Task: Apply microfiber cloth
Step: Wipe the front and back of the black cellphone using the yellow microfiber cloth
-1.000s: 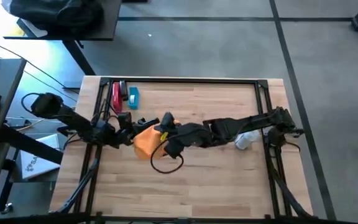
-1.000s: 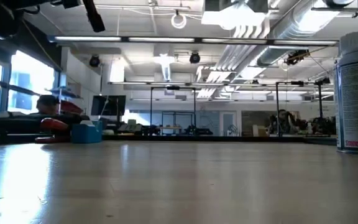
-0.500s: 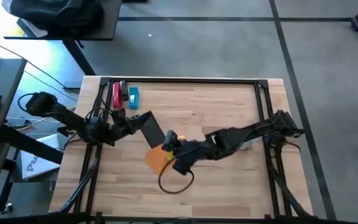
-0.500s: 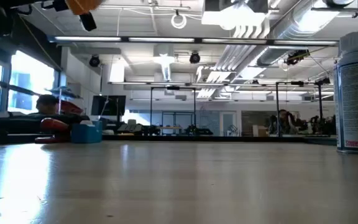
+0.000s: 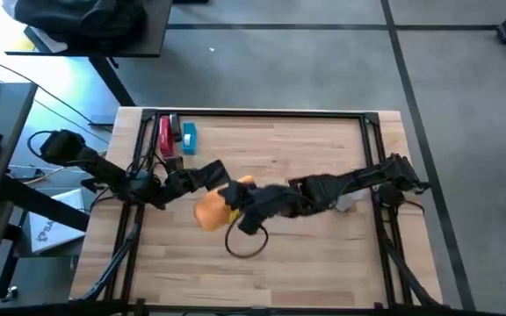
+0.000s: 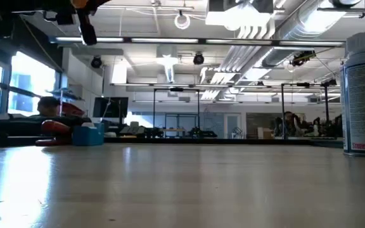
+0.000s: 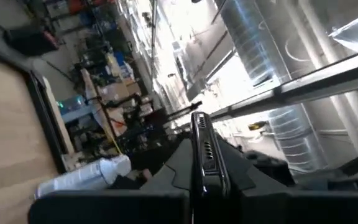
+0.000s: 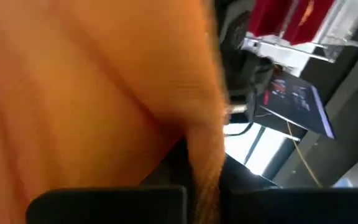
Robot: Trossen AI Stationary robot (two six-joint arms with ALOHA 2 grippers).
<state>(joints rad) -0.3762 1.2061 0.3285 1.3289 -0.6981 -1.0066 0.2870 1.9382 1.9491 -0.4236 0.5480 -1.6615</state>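
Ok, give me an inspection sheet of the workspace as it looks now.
Surface: wooden table, black frame.
Job's things: microfiber cloth held at mid-table in the right gripper; black phone in the left gripper, above the table.
Clutter: white spray bottle; red tool and blue box at the far left corner.
Grippers: both sets of jaws shut, meeting mid-table.
Cables: black loop under the right arm.
Surroundings: desk, open workshop.

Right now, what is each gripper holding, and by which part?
The left gripper holds the black phone edge-on by its lower end, above the table. The right gripper holds the microfiber cloth, which drapes over its fingers; the exact spot pinched is hidden.
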